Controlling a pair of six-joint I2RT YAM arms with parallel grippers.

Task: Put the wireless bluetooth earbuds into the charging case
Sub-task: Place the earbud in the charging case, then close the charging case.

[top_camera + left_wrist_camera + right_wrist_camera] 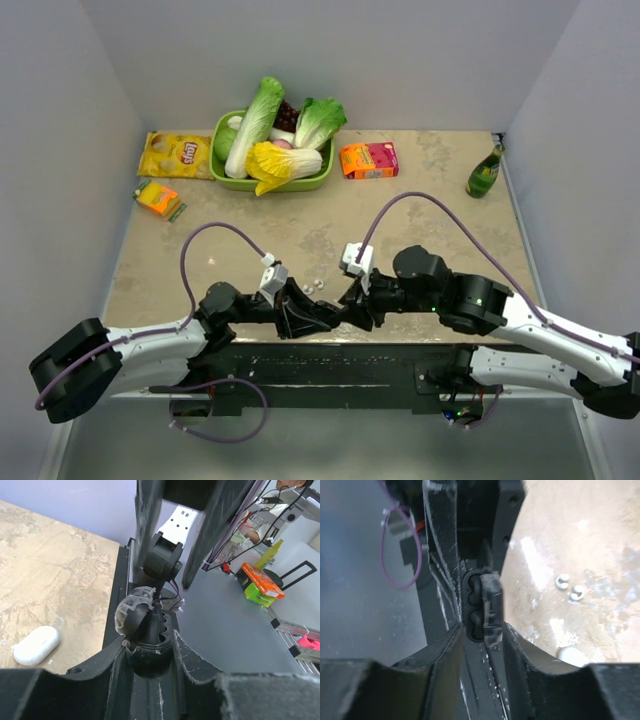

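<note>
While both earbuds [562, 581] are lying loose on the bench [440, 230] near the shut white case [36, 645], nothing is being inserted: left jaws are clamping an open black earbud case and right jaws are opening near it. Loading is remaining.

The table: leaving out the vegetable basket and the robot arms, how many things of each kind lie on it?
Earbuds: 2
Charging case: 1
Chip bag: 1
Boxes: 2
Bottle: 1
Total: 7
</note>
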